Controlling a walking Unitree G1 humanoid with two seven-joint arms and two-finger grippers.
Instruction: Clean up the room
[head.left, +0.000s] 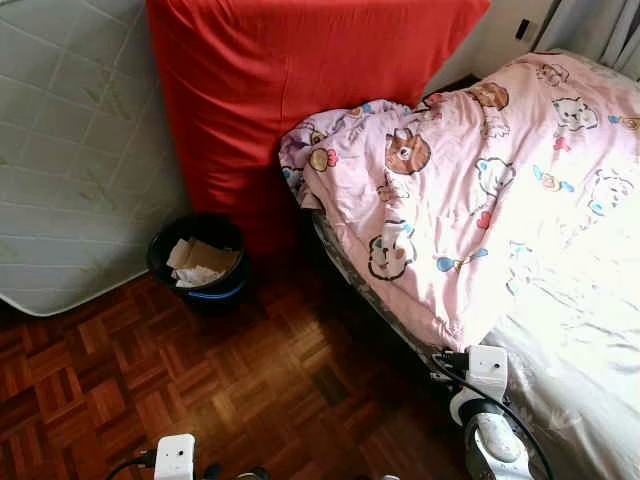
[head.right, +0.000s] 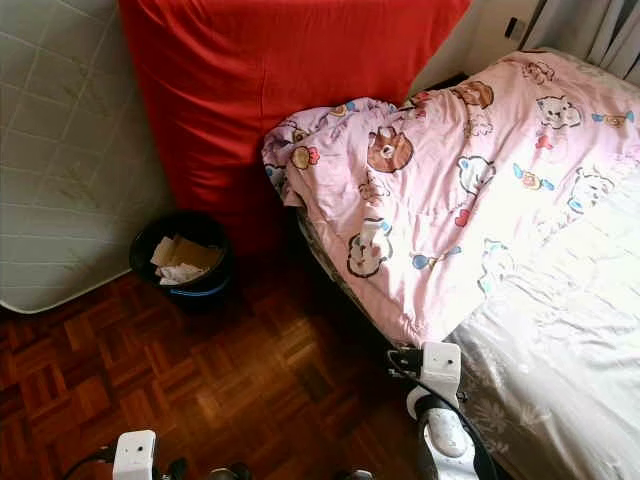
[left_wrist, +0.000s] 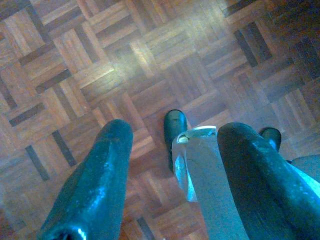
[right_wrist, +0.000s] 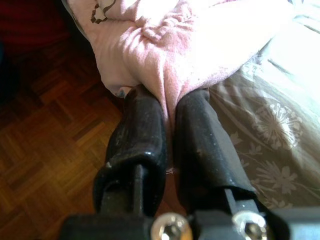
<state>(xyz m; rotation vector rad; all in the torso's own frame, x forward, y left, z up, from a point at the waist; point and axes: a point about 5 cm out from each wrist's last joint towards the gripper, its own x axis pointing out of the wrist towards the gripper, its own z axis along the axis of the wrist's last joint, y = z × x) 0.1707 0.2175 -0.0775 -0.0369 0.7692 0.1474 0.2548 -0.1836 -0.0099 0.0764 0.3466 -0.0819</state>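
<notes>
Pink duvet (head.left: 470, 190), printed with cartoon bears and other small animals, lies rumpled across the bed (head.left: 590, 400). Its upper end is bunched toward the red upright mattress (head.left: 290, 90) at the head; its lower hem hangs over the bed's near edge. Grey sheet with a pale floral print is exposed below the hem.

Right gripper (right_wrist: 167, 97) is at that hem. Right wrist view: the two black fingers (right_wrist: 142, 135) are pressed close together with a fold of the pink fabric pinched between them, floral sheet to one side, parquet to the other. Head views add what the wrist cannot: the right arm's white wrist housing sits at the bed's edge just under the duvet's lowest corner.

Left gripper (left_wrist: 172, 150) hangs low over the parquet floor (head.left: 200, 380). Left wrist view: fingers spread wide apart, nothing between them; the robot's dark feet are visible on the wood beyond.

Head views also show a black bin (head.left: 198, 258) holding crumpled paper and card, standing on the floor between a pale quilted mattress (head.left: 70, 150) leaning at left and the red one
</notes>
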